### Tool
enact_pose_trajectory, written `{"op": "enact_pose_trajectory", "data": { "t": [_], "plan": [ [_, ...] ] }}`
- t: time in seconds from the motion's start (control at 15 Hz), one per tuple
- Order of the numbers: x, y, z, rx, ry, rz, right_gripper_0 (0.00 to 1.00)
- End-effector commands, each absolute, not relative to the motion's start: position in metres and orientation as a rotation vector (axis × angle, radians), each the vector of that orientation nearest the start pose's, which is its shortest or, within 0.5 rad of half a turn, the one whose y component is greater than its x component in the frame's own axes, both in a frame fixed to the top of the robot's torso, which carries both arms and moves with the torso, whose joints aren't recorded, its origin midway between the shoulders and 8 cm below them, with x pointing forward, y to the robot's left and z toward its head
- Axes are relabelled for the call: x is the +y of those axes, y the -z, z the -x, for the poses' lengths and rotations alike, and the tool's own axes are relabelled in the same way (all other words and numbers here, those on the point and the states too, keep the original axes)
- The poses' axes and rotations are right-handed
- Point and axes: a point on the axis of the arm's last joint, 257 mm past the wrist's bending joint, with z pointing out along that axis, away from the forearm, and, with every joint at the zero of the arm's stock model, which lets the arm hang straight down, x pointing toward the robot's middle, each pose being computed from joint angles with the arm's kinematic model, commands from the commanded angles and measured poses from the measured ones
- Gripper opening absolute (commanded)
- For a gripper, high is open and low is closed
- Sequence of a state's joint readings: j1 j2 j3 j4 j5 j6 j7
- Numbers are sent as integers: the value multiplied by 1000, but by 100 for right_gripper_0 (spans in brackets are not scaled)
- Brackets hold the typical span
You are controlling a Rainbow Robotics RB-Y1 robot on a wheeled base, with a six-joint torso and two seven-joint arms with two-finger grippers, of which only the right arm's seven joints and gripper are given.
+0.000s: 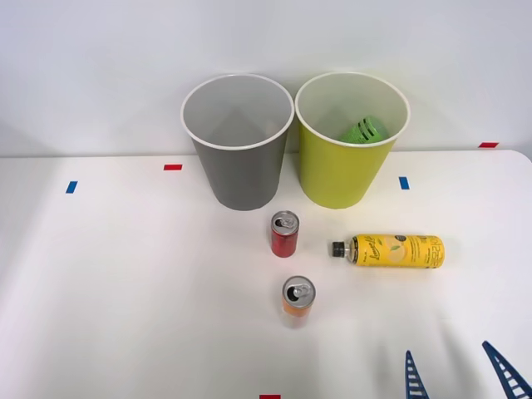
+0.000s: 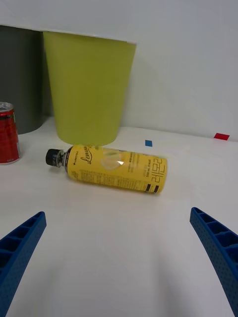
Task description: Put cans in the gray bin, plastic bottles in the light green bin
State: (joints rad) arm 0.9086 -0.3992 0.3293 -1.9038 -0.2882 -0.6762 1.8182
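The gray bin and the light green bin stand side by side at the back of the white table. A green-labelled bottle lies inside the light green bin. A red can stands upright before the bins, and an orange can stands nearer to me. The yellow-labelled bottle lies on its side right of the red can, black cap pointing left. My right gripper hovers open near the table's front edge, short of that bottle, nothing between its fingers.
Small blue and red tape marks dot the table. A white wall rises just behind the bins. The table's right edge curves away at the far right.
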Motion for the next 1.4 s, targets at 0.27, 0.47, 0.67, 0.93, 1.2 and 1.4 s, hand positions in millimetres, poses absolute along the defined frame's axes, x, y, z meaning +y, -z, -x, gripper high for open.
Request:
{"op": "enact_pose_trajectory", "data": {
  "t": [0.27, 0.47, 0.67, 0.93, 1.2, 1.4],
  "plan": [
    [-215, 270, -228, 1497, -71, 168, 100],
    [-213, 265, -226, 1479, -87, 160, 100],
    [-216, 265, -225, 1481, -79, 170, 100],
    [-216, 265, -225, 1481, -79, 170, 100],
    [-216, 265, -225, 1481, -79, 170, 100],
    [-216, 265, -225, 1481, -79, 170, 100]
  ]
}}
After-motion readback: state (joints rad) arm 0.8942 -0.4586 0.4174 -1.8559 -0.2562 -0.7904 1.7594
